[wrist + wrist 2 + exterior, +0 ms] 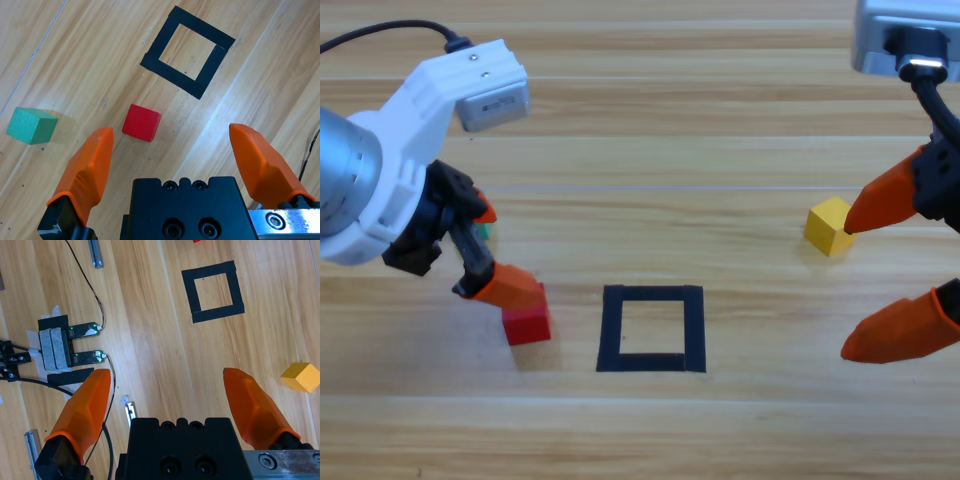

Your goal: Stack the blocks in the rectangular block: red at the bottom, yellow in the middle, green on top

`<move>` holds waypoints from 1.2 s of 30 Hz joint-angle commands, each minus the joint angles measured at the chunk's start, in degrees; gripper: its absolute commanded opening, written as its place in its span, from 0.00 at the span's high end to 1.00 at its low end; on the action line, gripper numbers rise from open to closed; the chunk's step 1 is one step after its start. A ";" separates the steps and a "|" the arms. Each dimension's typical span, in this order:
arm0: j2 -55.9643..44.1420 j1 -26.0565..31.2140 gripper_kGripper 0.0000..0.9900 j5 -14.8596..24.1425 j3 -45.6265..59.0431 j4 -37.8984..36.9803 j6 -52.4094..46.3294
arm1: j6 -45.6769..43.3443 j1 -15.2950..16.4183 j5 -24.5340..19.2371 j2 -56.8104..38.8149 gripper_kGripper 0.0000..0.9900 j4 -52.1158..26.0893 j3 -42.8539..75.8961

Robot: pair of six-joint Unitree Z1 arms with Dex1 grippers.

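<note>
Left gripper [170,145]: jaws wide apart, empty.
Small solid red cube [141,122]: just ahead at 12 o'clock, between the jaw tips' lines.
Black tape rectangle [652,328]: at 1 o'clock from cube.
Right gripper [890,270]: open, empty, farther off.

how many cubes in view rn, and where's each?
3. Red cube left of the tape rectangle, by the open left gripper. Green cube farther left, mostly hidden behind that arm from above. Yellow cube on the right, beside the open right gripper.

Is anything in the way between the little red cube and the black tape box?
No. Only bare wood lies between the small red cube and the black tape rectangle. The open left pincer hangs over the cube.
</note>
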 commanded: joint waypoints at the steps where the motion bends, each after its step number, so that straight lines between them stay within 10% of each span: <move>1: 1.81 -0.97 0.00 0.66 1.13 -0.35 -0.76 | 0.17 1.21 0.77 1.92 0.00 0.68 -0.49; 9: 2.08 -0.97 0.00 0.66 1.21 -0.70 -1.11 | 2.90 1.13 -2.49 0.52 0.00 0.59 0.38; 15: 2.43 -0.97 0.00 4.35 -0.46 -0.53 -6.12 | 14.32 -0.10 -19.10 -0.10 0.00 -3.19 2.67; 21: 5.42 -1.06 0.00 16.57 -7.58 4.13 -27.48 | 26.72 -1.07 -37.64 3.42 0.00 -5.65 4.34; 27: 12.45 -1.06 0.00 18.59 -21.11 19.69 -47.17 | 23.73 -11.09 -30.43 5.44 0.00 -5.47 4.95; 36: 20.53 -1.06 0.00 14.81 -26.47 31.64 -65.01 | 17.84 -15.66 -26.57 17.75 0.01 -5.74 0.91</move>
